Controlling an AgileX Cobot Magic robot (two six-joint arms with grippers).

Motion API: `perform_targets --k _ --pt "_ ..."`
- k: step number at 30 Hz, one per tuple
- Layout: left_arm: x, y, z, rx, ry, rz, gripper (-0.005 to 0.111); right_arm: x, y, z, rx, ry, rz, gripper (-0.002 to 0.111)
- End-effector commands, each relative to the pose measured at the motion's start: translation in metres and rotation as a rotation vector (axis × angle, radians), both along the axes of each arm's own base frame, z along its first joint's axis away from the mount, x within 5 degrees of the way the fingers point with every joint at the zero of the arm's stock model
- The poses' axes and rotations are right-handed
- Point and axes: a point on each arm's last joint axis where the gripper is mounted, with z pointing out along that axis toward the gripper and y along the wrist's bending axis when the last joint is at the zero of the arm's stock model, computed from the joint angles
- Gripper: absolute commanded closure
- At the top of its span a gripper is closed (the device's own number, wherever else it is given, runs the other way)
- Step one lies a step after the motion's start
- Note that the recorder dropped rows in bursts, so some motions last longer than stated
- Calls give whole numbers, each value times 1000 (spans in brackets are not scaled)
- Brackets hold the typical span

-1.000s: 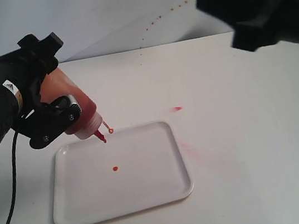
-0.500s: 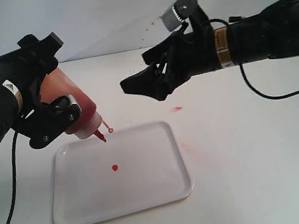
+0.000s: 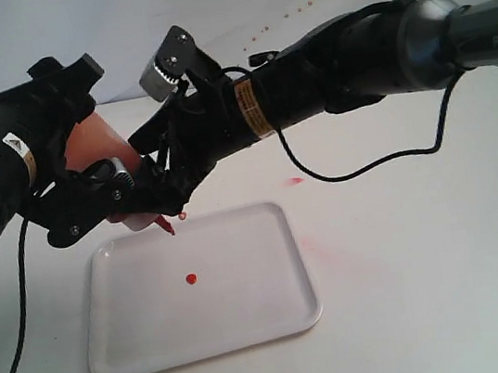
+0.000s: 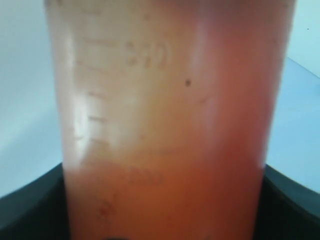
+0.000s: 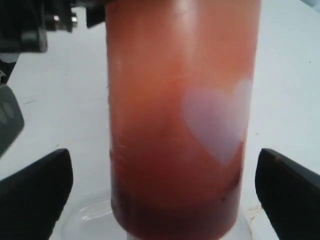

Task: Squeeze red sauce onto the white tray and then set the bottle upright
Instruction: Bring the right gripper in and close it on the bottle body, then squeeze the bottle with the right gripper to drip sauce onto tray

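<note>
Squeeze under way, by our reading — the bottle (image 3: 92, 152) hangs tilted, red nozzle (image 3: 167, 225) pointing down over the middle of the far edge of the white tray (image 3: 248, 304). It is clamped between the fingers of the left gripper (image 3: 96, 134). The left wrist view is filled by the bottle's orange-stained wall, with dark pads at both lower corners.

The right gripper (image 3: 149, 194) reaches across from three o'clock and straddles the lower body of the bottle. In the right wrist view its fingers (image 5: 35, 200) stand apart on either side, with daylight between each one and the plastic. We see nothing pressed yet.

On the tray we count one small dot of red sauce (image 3: 191, 279), a little toward nine o'clock of centre. A faint pink smear (image 3: 296, 180) lies on the table (image 3: 429, 263) at about two o'clock from the tray.

We judge the first step barely begun: a drop is down, not a proper serving. The real squeeze looks to be what is left — then the bottle, now nose-down and off the table, has to be stood upright.
</note>
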Motion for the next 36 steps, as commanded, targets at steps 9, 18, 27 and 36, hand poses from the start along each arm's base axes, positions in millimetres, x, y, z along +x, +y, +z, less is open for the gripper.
perform_targets --k 9,18,27,36 --pt "0 -1 8 -10 -35 3 107 -13 42 -1 -27 -108 -27 24" --pt "0 -1 8 -10 -35 3 107 -10 40 -2 -60 -153 -52 102" --pt "0 -1 8 -11 -34 0 107 -10 40 -2 -55 -149 -46 108" --pt "0 -1 8 -11 -34 0 107 -12 40 1 -47 -152 -37 96"
